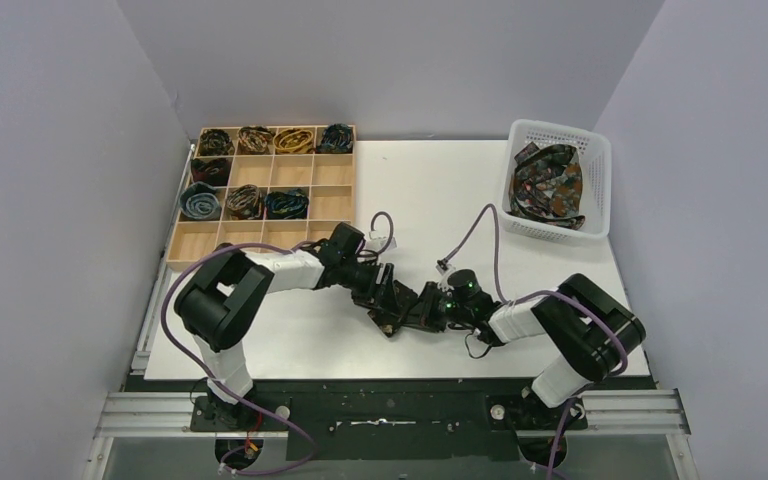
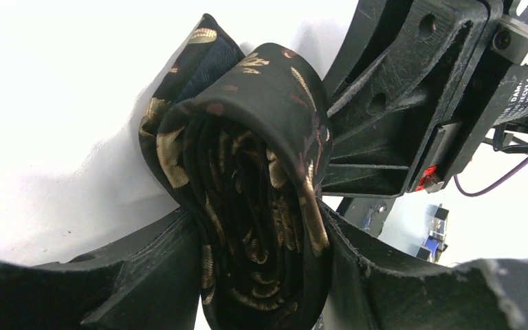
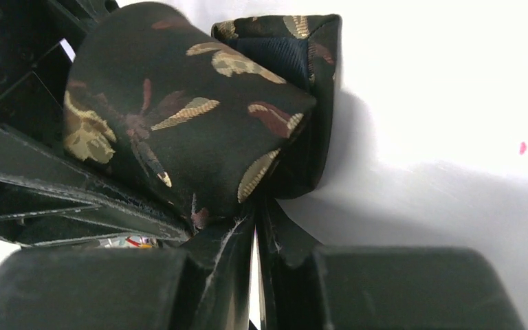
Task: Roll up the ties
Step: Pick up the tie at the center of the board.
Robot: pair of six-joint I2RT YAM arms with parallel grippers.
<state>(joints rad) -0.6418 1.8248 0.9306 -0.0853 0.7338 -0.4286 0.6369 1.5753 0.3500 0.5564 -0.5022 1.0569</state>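
A dark tie (image 2: pixel 247 137) with gold and brown leaf prints is wound into a thick coil. My left gripper (image 2: pixel 261 240) is shut on the coil, with one finger (image 2: pixel 144 275) pressed on each side. In the right wrist view the coil (image 3: pixel 179 117) sits just beyond my right gripper (image 3: pixel 256 213), whose jaws are nearly closed and pinch the coil's outer edge. In the top view both grippers, the left (image 1: pixel 388 305) and the right (image 1: pixel 428 312), meet near the table's front middle, and the tie is mostly hidden between them.
A wooden compartment tray (image 1: pixel 332 205) at the back left holds several rolled ties. A white basket (image 1: pixel 597 180) at the back right holds a heap of loose ties (image 1: pixel 550 185). The right gripper's body (image 2: pixel 399 103) fills the upper right of the left wrist view.
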